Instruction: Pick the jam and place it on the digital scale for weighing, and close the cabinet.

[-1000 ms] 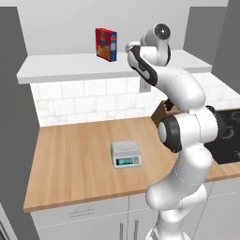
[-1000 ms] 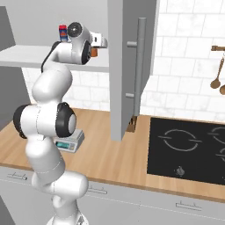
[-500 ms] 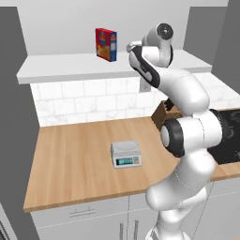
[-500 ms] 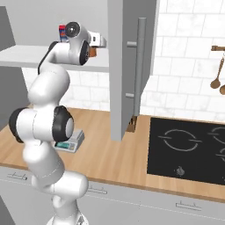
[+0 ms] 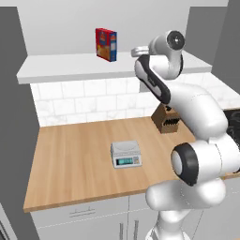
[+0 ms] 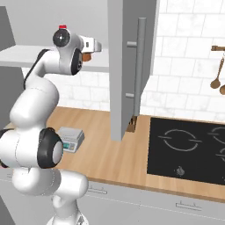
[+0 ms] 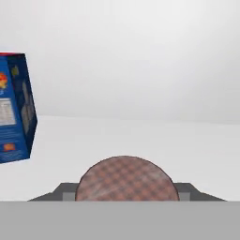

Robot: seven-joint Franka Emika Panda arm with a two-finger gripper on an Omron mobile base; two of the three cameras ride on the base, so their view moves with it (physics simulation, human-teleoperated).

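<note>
I count one jam (image 7: 126,178), one box (image 5: 106,44), one digital scale (image 5: 125,153) and one cabinet door (image 6: 132,66) standing open. From the hand view I see the jam's brown checked lid right at the bottom, sitting between the dark finger tips of my end effector (image 7: 126,193), with the blue side of the box off to the left on the white shelf (image 7: 140,145). The fingers flank the jar closely, but I cannot tell whether they press on it. My left base view gives me what the hand view does not: the scale alone on the wooden desk (image 5: 70,159), well apart from the shelf above, the red-and-blue box upright on that shelf, and a dark knife block (image 5: 167,120) by the tiled wall. There the arm's wrist reaches over the shelf to the right of the box. My right base view adds the open door with its long bar handle (image 6: 141,66), a black hob (image 6: 189,149) and wooden utensils (image 6: 216,66) hanging on the wall; an orange bit of the jam shows beside the hand.
</note>
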